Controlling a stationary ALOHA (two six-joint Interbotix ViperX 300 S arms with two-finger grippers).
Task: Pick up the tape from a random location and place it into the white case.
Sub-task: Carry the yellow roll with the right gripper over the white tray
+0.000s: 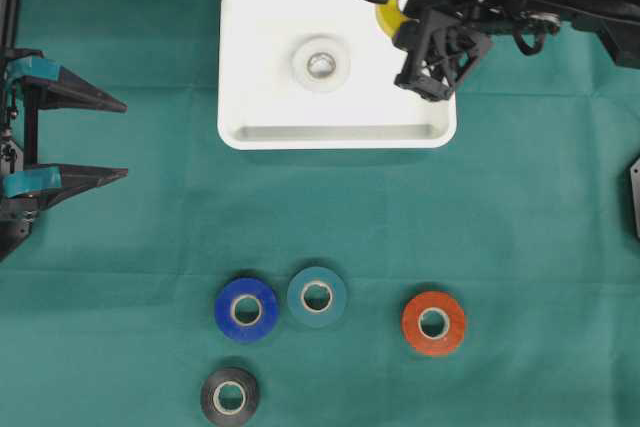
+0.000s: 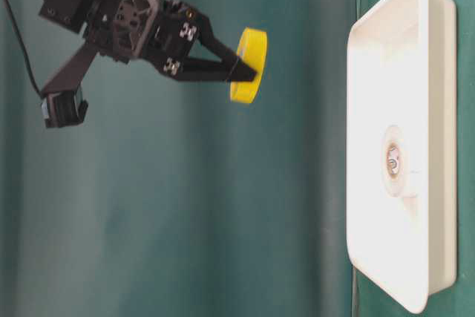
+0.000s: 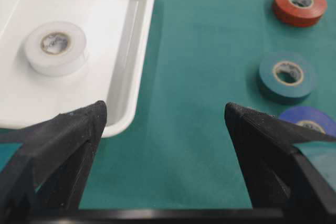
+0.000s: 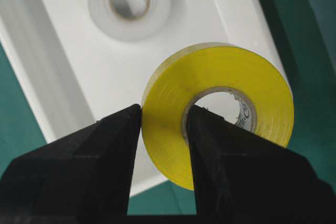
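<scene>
The yellow tape is clamped through its wall by the right pincer and held in the air over the right part of the white case, where a white tape is already laid. Lowering and release are judged to be left. The left pincer is parked at the table's edge, its jaws spread apart and empty.

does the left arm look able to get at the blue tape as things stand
Probably yes. The left gripper stands open and holds nothing, and only bare green cloth lies between it and the blue tape. The teal roll sits close on its far side, apparently not touching.
</scene>
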